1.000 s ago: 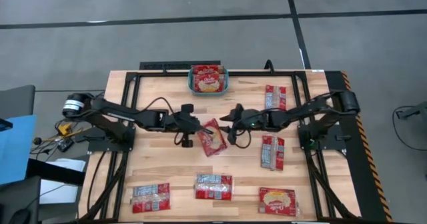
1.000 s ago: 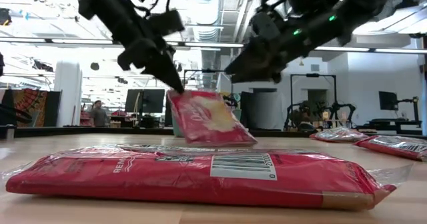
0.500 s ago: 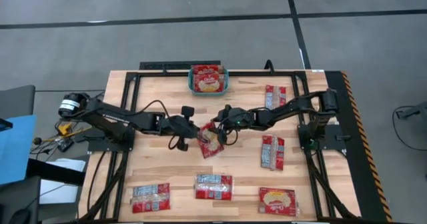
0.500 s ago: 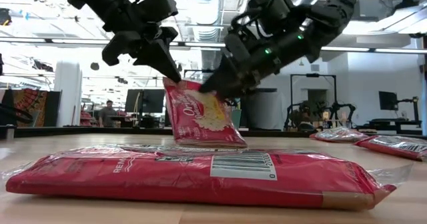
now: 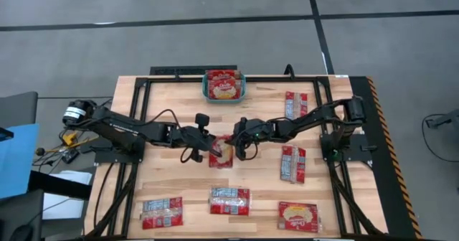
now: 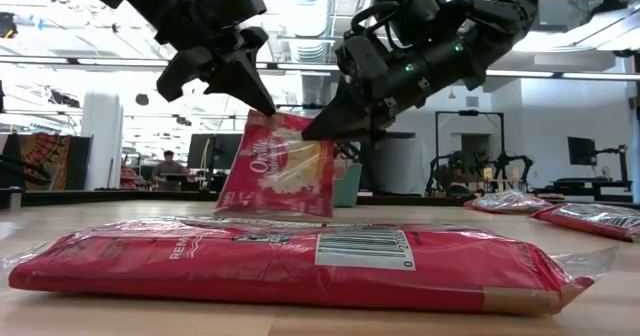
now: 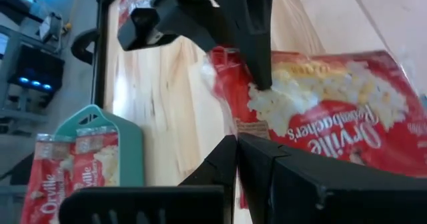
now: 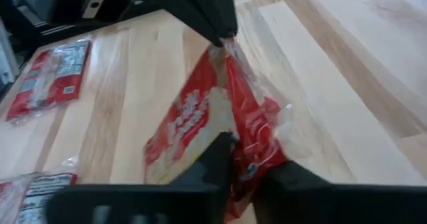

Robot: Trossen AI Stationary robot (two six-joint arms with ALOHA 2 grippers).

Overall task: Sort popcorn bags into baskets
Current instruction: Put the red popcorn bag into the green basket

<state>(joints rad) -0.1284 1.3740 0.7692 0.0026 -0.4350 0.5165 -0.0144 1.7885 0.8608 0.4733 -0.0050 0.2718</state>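
A red popcorn bag point(image 5: 221, 155) stands nearly upright at the table's middle, held up between my two grippers. My left gripper point(image 5: 213, 146) is shut on its upper left corner and my right gripper point(image 5: 234, 142) is closing on its upper right part. The low view shows the bag point(image 6: 277, 173) below both grippers, its lower edge down at the table, hidden behind a nearer bag point(image 6: 290, 261). The teal basket point(image 5: 242, 90) stands at the far edge with bags inside. My left gripper pinches the bag's upper left corner point(image 6: 262, 119) between its two fingers, coming slanting down from the table's left. The bag hangs below, nearly upright. My right gripper is closing on the bag's top edge near the right corner point(image 6: 318, 142), slanting down from the table's right; the clear wrapper bunches beside its fingers point(image 8: 220, 154).
Loose popcorn bags lie at the right point(image 5: 295, 103) point(image 5: 292, 163) and along the near edge point(image 5: 229, 200) point(image 5: 161, 212) point(image 5: 297, 216). Black frame rails point(image 5: 143, 90) run along the table's sides and far edge. Bare wood lies between the held bag and the basket.
My right gripper has moved toward the table's left onto the bag's top and is closing on it. My left gripper has kept its hold and risen slightly. The bag has swung from a slant to nearly upright, its lower end shifting left.
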